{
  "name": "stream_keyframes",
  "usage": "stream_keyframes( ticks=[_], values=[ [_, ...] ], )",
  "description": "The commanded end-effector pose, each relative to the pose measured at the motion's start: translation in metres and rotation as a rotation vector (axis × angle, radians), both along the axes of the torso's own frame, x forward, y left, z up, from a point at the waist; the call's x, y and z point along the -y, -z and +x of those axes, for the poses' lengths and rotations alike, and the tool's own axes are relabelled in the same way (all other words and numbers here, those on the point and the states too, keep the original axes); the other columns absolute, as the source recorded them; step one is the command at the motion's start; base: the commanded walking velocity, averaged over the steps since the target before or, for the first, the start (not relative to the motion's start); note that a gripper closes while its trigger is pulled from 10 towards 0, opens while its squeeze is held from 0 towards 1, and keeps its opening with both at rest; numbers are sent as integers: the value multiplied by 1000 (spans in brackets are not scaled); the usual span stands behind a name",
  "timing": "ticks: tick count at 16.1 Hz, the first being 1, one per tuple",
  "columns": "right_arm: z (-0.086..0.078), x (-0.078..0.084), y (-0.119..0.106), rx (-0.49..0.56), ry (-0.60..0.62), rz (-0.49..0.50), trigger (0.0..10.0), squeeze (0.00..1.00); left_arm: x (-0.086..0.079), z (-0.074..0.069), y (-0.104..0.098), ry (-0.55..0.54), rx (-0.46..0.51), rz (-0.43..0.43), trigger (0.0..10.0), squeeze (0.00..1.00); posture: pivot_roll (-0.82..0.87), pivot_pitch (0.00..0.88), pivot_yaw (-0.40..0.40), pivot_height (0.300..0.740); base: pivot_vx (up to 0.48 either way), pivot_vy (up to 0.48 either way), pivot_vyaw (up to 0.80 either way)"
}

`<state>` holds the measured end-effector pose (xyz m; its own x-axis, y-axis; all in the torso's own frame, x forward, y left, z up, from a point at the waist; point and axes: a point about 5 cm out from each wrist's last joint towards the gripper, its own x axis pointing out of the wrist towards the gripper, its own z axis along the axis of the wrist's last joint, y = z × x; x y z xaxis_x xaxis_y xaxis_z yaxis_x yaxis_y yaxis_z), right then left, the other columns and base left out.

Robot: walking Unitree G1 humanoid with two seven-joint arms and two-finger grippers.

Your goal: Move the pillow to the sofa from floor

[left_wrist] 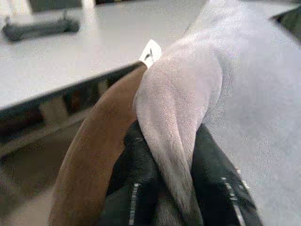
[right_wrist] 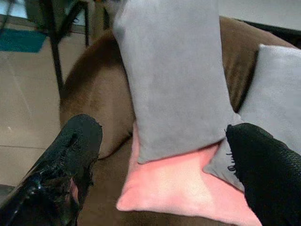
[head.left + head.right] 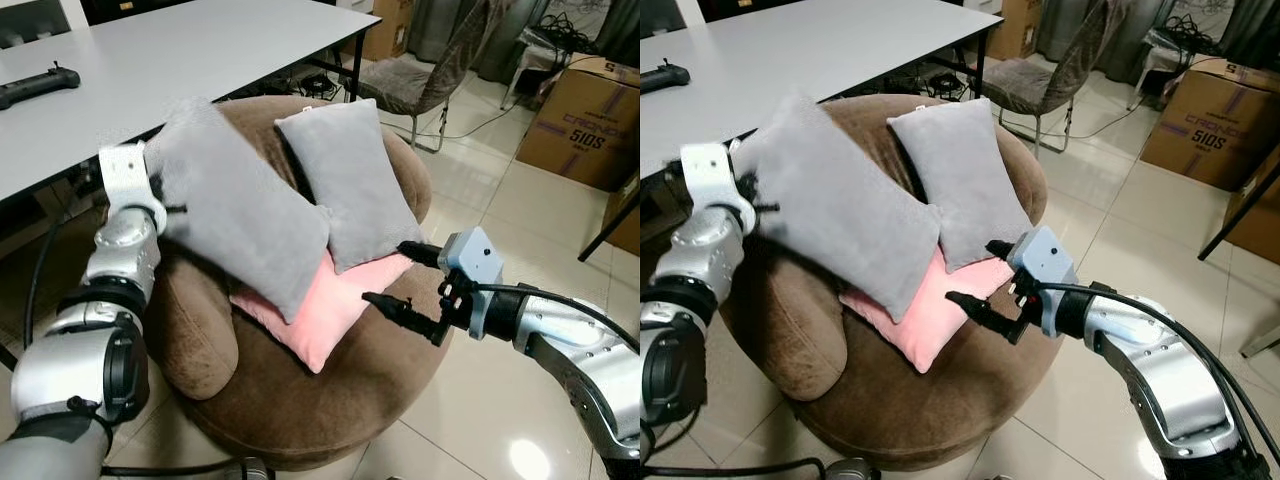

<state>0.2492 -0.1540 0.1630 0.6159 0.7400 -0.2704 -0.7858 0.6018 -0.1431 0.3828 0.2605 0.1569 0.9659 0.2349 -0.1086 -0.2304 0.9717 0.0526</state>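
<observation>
A large grey pillow [image 3: 240,215] lies tilted across the left side of the round brown sofa [image 3: 350,400]. My left gripper [image 1: 171,136] is shut on the pillow's upper left corner, by the sofa's rim. The fabric is pinched between its two black fingers [image 1: 136,155]. A second grey pillow [image 3: 345,180] leans against the sofa's back. A pink pillow [image 3: 320,310] lies on the seat, partly under both grey ones. My right gripper [image 3: 387,272] is open just right of the pink pillow's edge, holding nothing.
A white table [image 3: 150,70] with a black controller [image 3: 35,85] on it stands close behind the sofa on the left. A chair [image 3: 420,70] and cardboard boxes [image 3: 585,120] stand at the back right, with cables on the tiled floor [image 3: 500,210].
</observation>
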Motion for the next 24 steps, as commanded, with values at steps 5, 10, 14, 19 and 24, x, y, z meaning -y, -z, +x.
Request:
stream_keyframes(
  ticks=[5,10,14,19,24],
  values=[
    [19,12,-10,93,215,66,10000,0,-1,6,-35,183,113,131,10000,1000,36,0,-7,740,0,0,0],
    [27,9,-12,58,337,206,10000,0,-4,4,-57,286,202,217,10000,1000,52,0,-15,740,0,0,0],
    [29,9,-13,185,509,242,10000,0,31,-13,-71,434,362,158,10000,1000,46,0,-7,740,0,0,0],
    [17,0,-1,149,627,322,10000,0,77,-95,-36,417,354,91,10000,0,76,0,-52,740,0,0,0],
    [13,5,0,211,771,356,10000,0,80,-132,-12,329,207,111,10000,0,78,0,-57,740,0,-194,0]
  ],
)
